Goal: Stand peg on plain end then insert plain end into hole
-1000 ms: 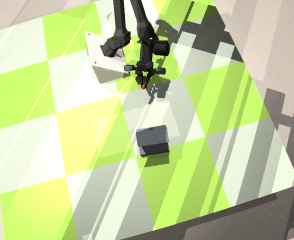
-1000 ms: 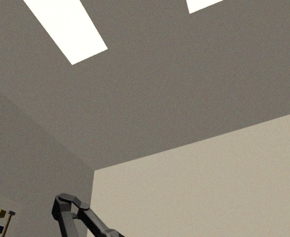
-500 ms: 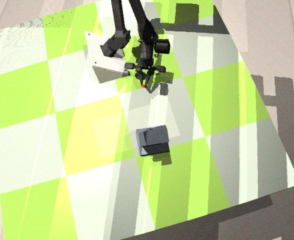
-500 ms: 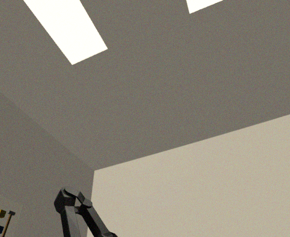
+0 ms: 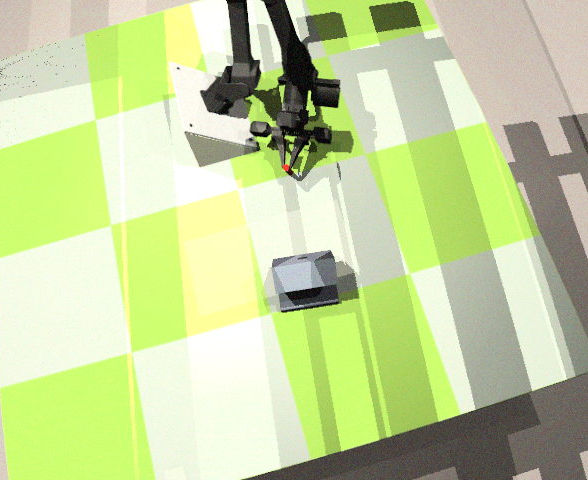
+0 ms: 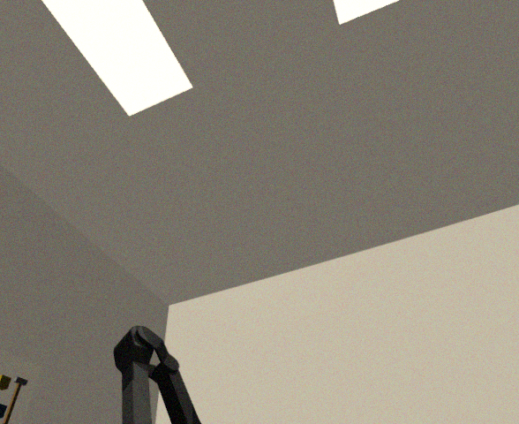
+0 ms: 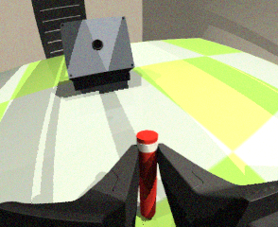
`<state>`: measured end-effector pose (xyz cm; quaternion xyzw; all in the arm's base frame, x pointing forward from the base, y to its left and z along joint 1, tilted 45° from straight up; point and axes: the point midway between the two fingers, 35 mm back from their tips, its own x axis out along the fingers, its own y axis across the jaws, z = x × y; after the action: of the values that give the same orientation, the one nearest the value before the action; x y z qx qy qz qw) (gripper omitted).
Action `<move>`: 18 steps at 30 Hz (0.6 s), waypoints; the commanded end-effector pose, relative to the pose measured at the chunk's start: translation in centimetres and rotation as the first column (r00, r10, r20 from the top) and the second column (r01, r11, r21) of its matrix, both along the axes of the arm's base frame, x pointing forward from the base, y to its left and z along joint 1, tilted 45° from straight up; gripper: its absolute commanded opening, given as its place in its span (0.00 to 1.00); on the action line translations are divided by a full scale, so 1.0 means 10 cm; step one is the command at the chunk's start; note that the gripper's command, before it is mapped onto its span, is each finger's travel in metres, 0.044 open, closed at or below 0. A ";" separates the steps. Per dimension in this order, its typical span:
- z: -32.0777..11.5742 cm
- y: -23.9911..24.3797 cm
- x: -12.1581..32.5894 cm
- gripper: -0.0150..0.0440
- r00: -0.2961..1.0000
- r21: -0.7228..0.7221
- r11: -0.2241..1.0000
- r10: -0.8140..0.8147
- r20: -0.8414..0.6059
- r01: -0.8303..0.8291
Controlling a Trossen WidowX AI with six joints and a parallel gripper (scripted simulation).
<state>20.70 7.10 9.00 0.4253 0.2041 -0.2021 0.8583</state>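
The red peg has a white band just below its upper end. My gripper is shut on the peg near the band. In the wrist view the peg's plain end points down, below the fingertips, and the peg looks close to upright. Whether the plain end touches the table cannot be told. The grey sloped panel stands beyond the gripper, apart from the peg. Its round dark hole faces the wrist camera and is empty.
A white plate with dark dots, on a grey-sided block, stands close beside the arm in the top view. The exterior view shows only part of the arm, the walls and ceiling, and a hammer and small blocks at lower left.
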 end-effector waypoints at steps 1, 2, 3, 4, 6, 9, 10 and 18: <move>0.01 0.01 -0.02 0.34 1.000 -0.013 1.000 -0.024 0.020 0.024; 0.01 0.01 -0.02 0.34 0.999 -0.017 0.999 -0.030 0.025 0.030; 0.02 0.02 -0.03 0.34 0.999 -0.021 0.999 -0.035 0.030 0.036; 0.02 0.02 -0.03 0.34 0.999 -0.025 0.999 -0.041 0.035 0.042; 0.02 0.03 -0.04 0.34 0.998 -0.034 0.998 -0.052 0.045 0.053; 0.02 0.04 -0.06 0.34 0.996 -0.046 0.996 -0.068 0.060 0.071; 0.02 0.04 -0.07 0.34 0.995 -0.051 0.996 -0.074 0.065 0.077; 0.02 0.06 -0.09 0.34 0.991 -0.070 0.992 -0.099 0.088 0.105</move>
<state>19.72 7.71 9.02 0.4081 0.1422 -0.2344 0.8708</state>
